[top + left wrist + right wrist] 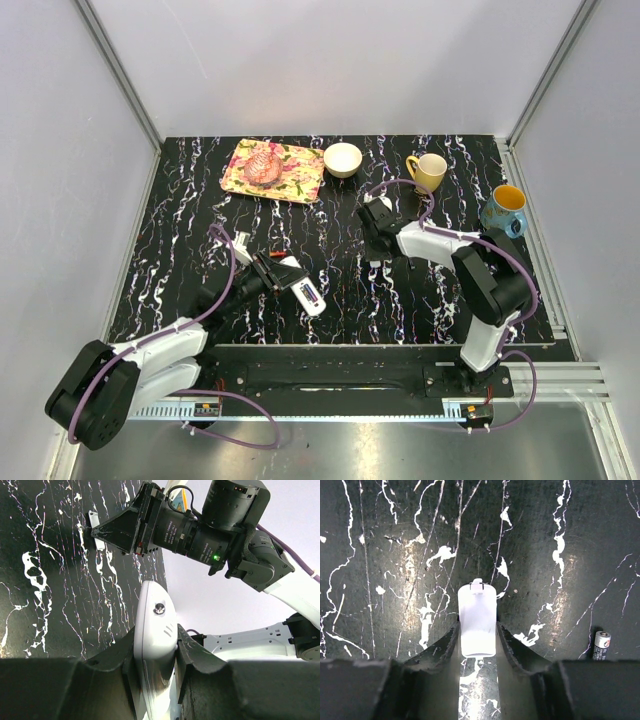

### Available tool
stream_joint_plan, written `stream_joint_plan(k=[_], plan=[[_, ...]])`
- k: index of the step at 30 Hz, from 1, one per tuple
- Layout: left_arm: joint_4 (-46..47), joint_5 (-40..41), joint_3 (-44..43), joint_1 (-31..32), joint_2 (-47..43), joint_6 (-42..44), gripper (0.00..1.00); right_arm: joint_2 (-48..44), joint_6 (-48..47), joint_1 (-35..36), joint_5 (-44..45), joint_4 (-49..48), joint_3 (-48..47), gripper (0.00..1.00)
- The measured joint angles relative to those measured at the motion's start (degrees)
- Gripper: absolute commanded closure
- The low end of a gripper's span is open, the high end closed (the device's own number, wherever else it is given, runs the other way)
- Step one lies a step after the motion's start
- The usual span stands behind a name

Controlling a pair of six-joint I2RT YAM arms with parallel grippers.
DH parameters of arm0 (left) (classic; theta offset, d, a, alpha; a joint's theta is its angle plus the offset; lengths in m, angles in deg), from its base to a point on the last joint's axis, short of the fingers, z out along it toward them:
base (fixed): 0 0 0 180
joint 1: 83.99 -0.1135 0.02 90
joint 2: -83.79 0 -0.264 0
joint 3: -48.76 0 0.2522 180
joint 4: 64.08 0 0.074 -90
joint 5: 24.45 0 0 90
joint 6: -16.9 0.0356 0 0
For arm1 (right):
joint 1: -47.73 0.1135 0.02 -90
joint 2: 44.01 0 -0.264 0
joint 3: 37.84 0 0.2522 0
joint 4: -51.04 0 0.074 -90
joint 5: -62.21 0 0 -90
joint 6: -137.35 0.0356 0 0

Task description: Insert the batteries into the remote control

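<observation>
My left gripper is shut on the remote control, a slim white bar whose rounded end sticks out between the fingers, tilted above the table. A small reddish-orange battery lies just behind that gripper. My right gripper points down at the table, its fingers against both sides of the small flat white cover piece, which also shows in the left wrist view. A dark battery lies on the table to the right of the right gripper.
At the back stand a floral tray with a pink object, a white bowl, a yellow mug and a blue mug. White walls enclose the black marbled table.
</observation>
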Motion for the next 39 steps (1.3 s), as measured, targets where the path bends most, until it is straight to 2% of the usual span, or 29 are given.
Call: stream_joint_plan(k=[1,4,7,11,14,18,22,25,30,37,39], plan=[[0.0,-0.02,0.0,0.0,0.0,0.0,1.0,0.0,0.0,-0.04,-0.02,0.0,0.02,0.79],[0.0,-0.04,0.0,0.0,0.0,0.0,1.0,-0.24,0.13,-0.15,-0.13,-0.42,0.37,0.87],[0.0,-0.04,0.0,0.0,0.0,0.0,1.0,-0.92,0.28,-0.2,-0.22,-1.09,1.18,1.0],[0.0,-0.09,0.0,0.0,0.0,0.02,1.0,-2.38,0.44,-0.2,-1.03,1.01,1.49,1.0],[0.0,-0.11,-0.02,0.0,0.0,0.04,1.0,-3.52,-0.17,0.07,1.49,6.1,-0.33,1.0],[0.0,-0.17,-0.02,0.0,-0.04,0.04,1.0,-3.45,-1.99,0.98,11.5,14.84,-7.19,1.0],[-0.02,-0.2,-0.02,0.0,-0.9,0.02,1.0,-1.95,-3.3,1.75,25.49,22.62,-14.27,1.0],[-0.02,-0.24,0.0,0.0,-2.01,0.0,1.0,1.49,-2.86,2.4,34.82,28.15,-17.09,1.0],[-0.13,-0.26,1.07,0.0,-5.14,0.0,1.0,10.78,0.02,5.18,44.06,37.2,-20.06,1.0],[-1.55,-0.17,2.82,0.0,-9.9,0.0,1.0,21.18,4.26,12.98,49.57,46.49,-26.43,1.0],[-2.03,-0.17,3.04,0.0,-10.8,0.0,1.0,23.06,5.07,14.21,49.75,47.6,-28.15,0.93]])
